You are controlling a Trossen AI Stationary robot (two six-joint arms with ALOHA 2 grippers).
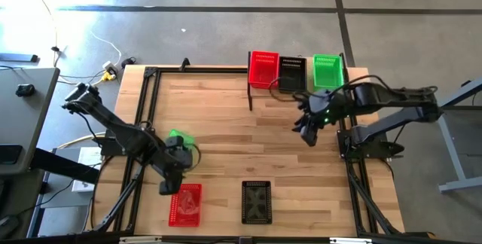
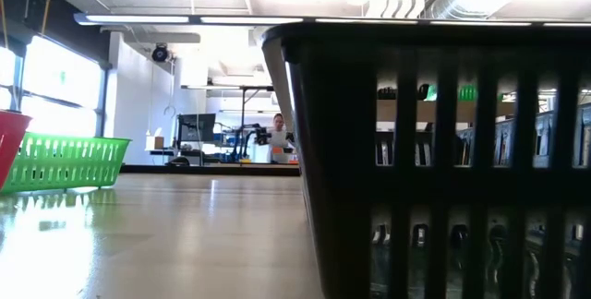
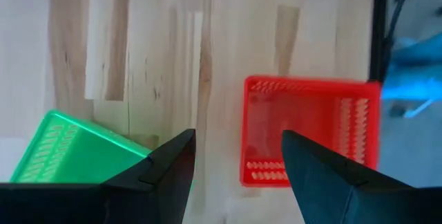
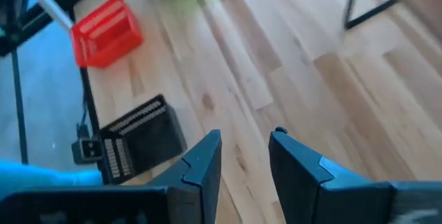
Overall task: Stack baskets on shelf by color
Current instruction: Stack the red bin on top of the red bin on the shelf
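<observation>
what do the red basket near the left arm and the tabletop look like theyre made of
Red basket: looks like moulded plastic, slightly glossy and a bit translucent, with thin slotted mesh walls. Tabletop: light wood, apparently joined planks, with visible grain and strips in differing tones; the low view shows a soft sheen, so probably sealed or varnished.

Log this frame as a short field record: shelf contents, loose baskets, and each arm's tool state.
shelf: red stack, black stack, green stack, side by side
loose on table: red basket, black basket, green basket
left tool: open, empty, over the table just by the red basket
right tool: open, empty, above bare table in front of the shelf
</observation>
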